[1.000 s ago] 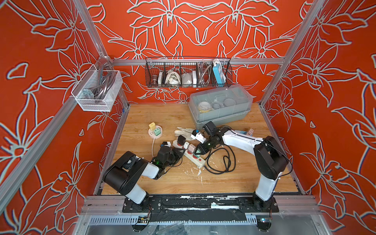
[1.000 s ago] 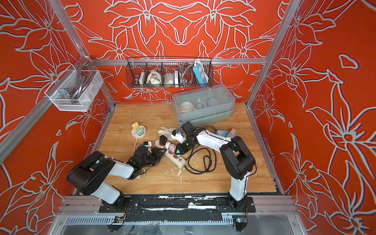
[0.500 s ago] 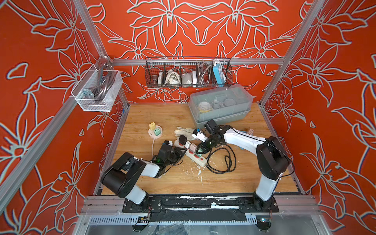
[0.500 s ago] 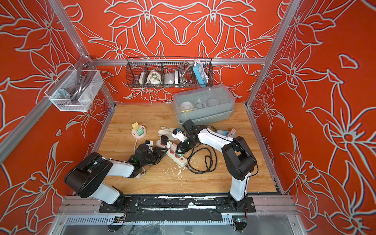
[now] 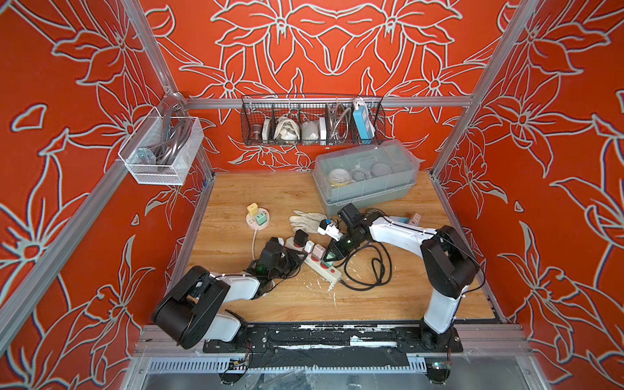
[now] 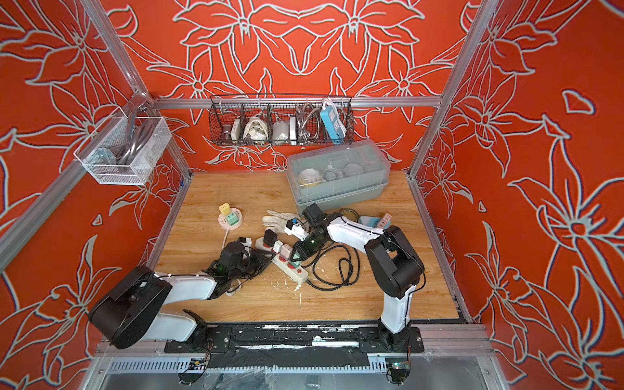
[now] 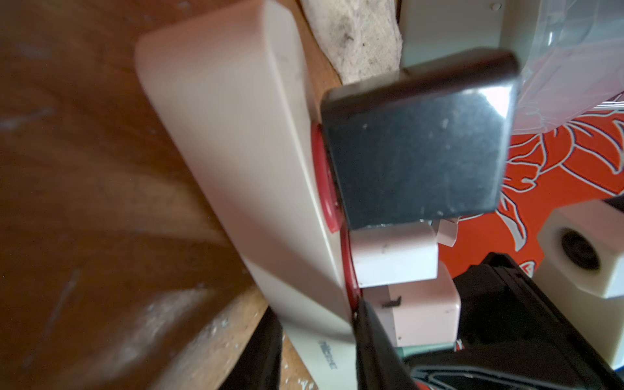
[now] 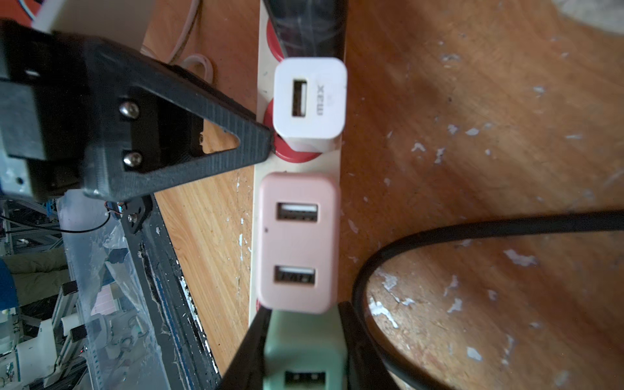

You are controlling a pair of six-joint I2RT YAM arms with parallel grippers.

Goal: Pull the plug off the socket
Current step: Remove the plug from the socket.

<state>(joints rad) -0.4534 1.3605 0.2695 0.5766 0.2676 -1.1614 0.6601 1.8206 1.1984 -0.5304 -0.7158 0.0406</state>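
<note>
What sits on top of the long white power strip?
Four plug-in adapters in a row: black block, white single-port USB charger, pink two-port charger, mint-green charger. The sockets and prongs beneath them are covered.

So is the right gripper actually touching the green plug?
Touching. The right wrist view shows the right gripper closed on the green plug, its fingers flat against both sides, no gap.

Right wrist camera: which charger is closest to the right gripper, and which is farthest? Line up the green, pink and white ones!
1. green charger: clamped between the fingers of the right gripper.
2. pink charger: right beside the green one on the power strip.
3. white charger: one socket further along, past the pink.
</note>
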